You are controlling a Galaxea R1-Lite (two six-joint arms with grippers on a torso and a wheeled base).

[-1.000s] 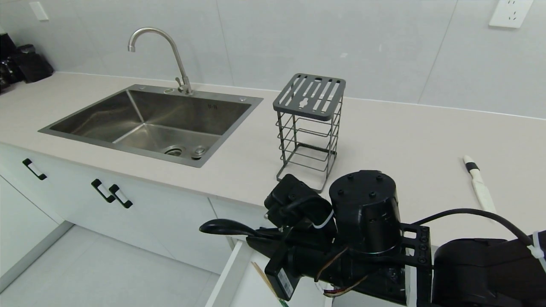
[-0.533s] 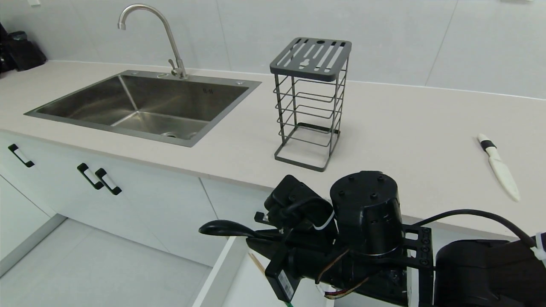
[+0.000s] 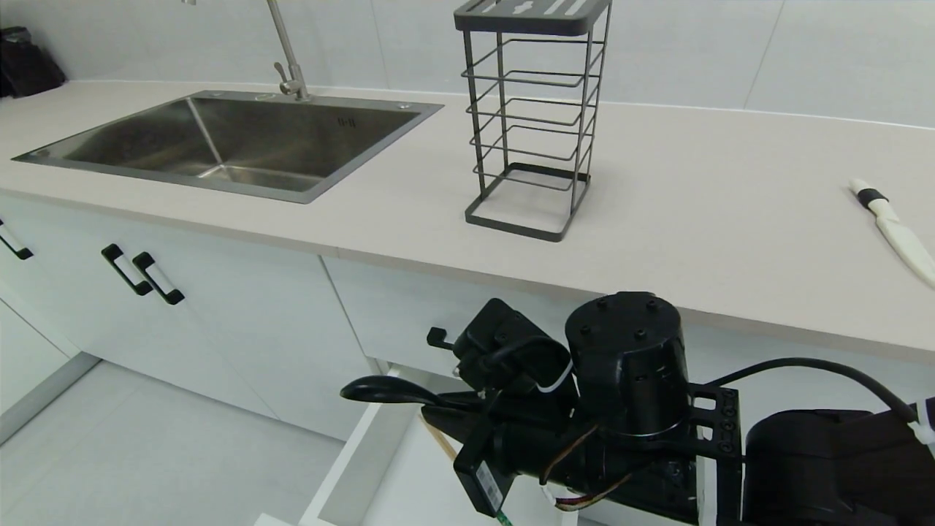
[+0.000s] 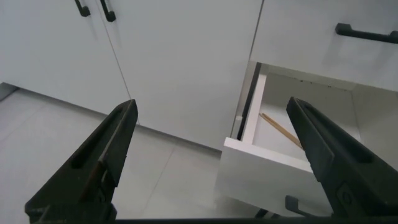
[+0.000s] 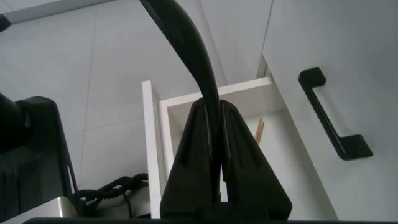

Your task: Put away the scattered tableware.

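The pale surface [image 3: 694,219] runs above and beyond both sets of fingers. Its steel sink [image 3: 241,139] lies far off to the left of them, up and away.

The open drawer [image 5: 186,106] matters most, and it sits directly beneath your right fingers [image 5: 199,143]. Your left fingers [image 4: 106,155] are spread wide, hold nothing, and look at that same drawer from farther out. The right arm is therefore the nearer one, and it is the loaded one.

The wire rack [image 3: 529,124] stands on the surface above and ahead of the right fingers. The white knife [image 3: 895,230] lies flat on the surface, up and well off to their right, untouched, with its long axis running away from the front edge.

The right fingers are pressed together on the black utensil [image 5: 186,50], pinching it near one end. Its curved length sticks straight out ahead of the fingertips, roughly level and pointing to your left, parallel to the cabinet front. I judge its free end to hang past the drawer's left side wall, not over the inside.

Thin chopsticks [image 5: 259,130] lie on the drawer floor just below the fingers, on the cabinet side.

The drop depends on that overhang. Bring the utensil's whole length over the drawer floor, by shifting right or turning it, before you lower and let go.
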